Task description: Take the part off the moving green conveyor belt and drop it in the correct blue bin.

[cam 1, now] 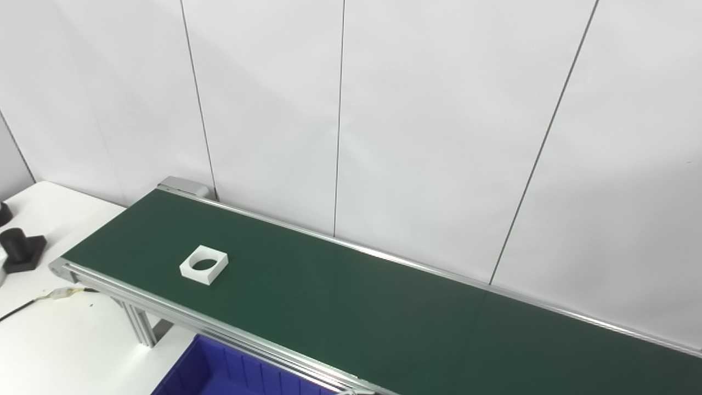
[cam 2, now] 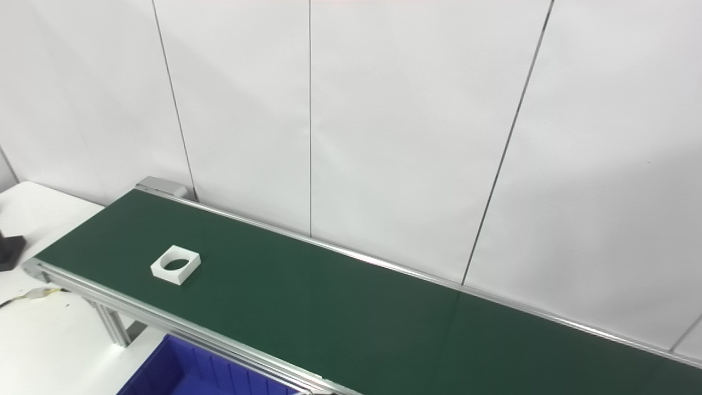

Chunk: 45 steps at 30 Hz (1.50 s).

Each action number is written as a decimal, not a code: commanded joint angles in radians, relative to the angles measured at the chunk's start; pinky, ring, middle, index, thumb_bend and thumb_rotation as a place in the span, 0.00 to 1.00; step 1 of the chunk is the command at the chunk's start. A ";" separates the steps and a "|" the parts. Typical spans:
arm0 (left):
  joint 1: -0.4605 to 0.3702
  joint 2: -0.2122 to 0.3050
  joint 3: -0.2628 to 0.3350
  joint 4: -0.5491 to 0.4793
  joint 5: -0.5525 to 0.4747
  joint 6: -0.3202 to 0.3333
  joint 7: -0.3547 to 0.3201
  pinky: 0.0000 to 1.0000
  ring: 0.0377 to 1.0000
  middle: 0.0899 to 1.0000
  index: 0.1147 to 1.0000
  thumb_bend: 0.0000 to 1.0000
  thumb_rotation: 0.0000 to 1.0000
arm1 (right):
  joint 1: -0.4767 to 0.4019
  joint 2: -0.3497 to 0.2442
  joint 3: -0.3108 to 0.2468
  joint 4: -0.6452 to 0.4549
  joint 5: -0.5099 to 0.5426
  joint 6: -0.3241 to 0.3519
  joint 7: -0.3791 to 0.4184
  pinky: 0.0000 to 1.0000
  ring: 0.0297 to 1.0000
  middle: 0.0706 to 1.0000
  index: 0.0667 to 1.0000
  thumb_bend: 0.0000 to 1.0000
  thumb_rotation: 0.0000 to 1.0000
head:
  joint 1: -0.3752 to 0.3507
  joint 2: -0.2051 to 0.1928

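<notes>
A white square part with a round hole [cam 1: 203, 264] lies flat on the green conveyor belt [cam 1: 351, 307], near the belt's left end and closer to its front rail. It also shows in the right eye view [cam 2: 175, 265]. A blue bin [cam 1: 219, 370] sits below the belt's front rail at the bottom edge; only its far corner shows. Neither hand is in view in either picture.
A white table [cam 1: 60, 340] stands at the left under the belt's end. A black cylinder on a black square base [cam 1: 21, 249] stands on it at the far left, with a cable and small connector [cam 1: 63, 294] nearby. White wall panels rise behind the belt.
</notes>
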 commanded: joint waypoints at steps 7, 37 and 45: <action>-0.076 0.123 0.003 -0.233 0.065 0.124 -0.112 0.63 0.68 0.68 0.64 0.84 0.47 | -0.019 0.008 -0.003 -0.010 0.010 -0.058 -0.001 0.63 0.72 0.78 0.86 0.45 0.51 | 0.002 0.004; -0.428 0.204 0.041 -0.119 0.305 0.294 -0.137 0.74 0.78 0.76 0.71 0.74 0.41 | -0.043 0.002 -0.010 0.019 0.032 -0.058 0.005 0.63 0.72 0.77 0.86 0.46 0.50 | 0.024 0.019; -0.507 0.213 0.089 -0.005 0.281 0.293 -0.118 0.73 0.77 0.76 0.72 0.79 0.40 | -0.045 0.004 -0.008 0.017 0.035 -0.058 0.006 0.62 0.72 0.77 0.86 0.47 0.52 | 0.018 0.023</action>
